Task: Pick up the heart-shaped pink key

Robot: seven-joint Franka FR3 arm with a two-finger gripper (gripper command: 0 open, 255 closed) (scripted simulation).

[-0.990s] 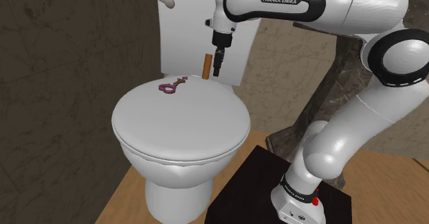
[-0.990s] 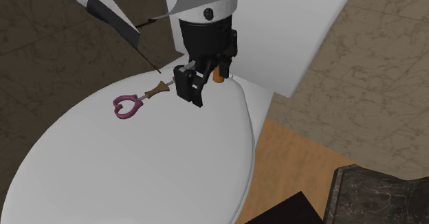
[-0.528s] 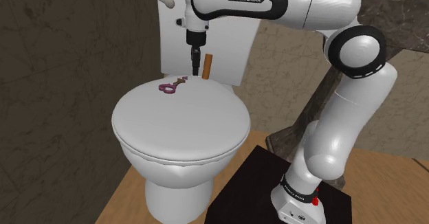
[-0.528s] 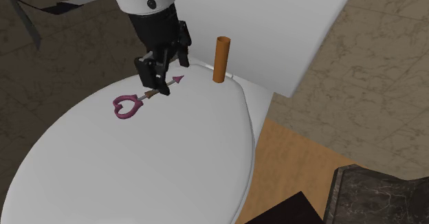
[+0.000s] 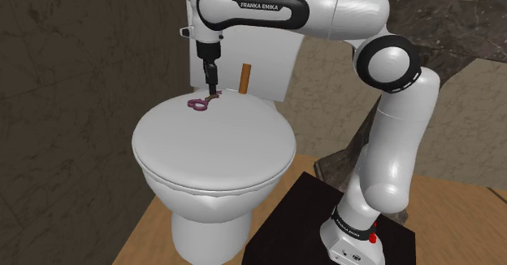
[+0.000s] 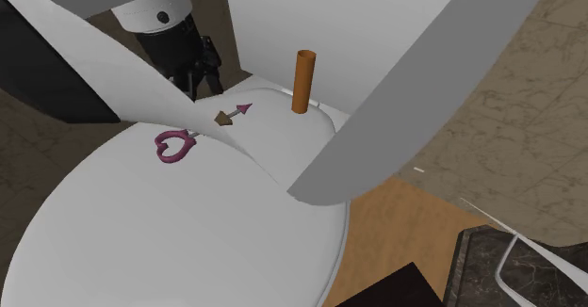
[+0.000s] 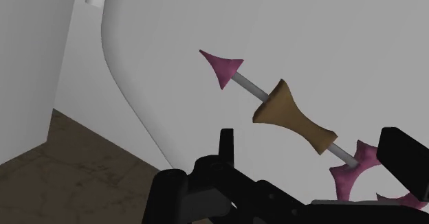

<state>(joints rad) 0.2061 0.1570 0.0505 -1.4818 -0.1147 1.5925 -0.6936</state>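
Swung the gripper leftward over the pink heart key, upper centre-left on the toilet lid, away from the brown tube. Held fingers apart astride its shaft. Left tank close behind, bare lid in front.

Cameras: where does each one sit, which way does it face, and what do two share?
Shoulder view: beside the stand, looking down at the toilet lid; whole arm shows.
Second exterior view: above the lid, facing the tank; arm links cross it.
Wrist view: rides the gripper, looking at the key between open fingers.
All share the key.
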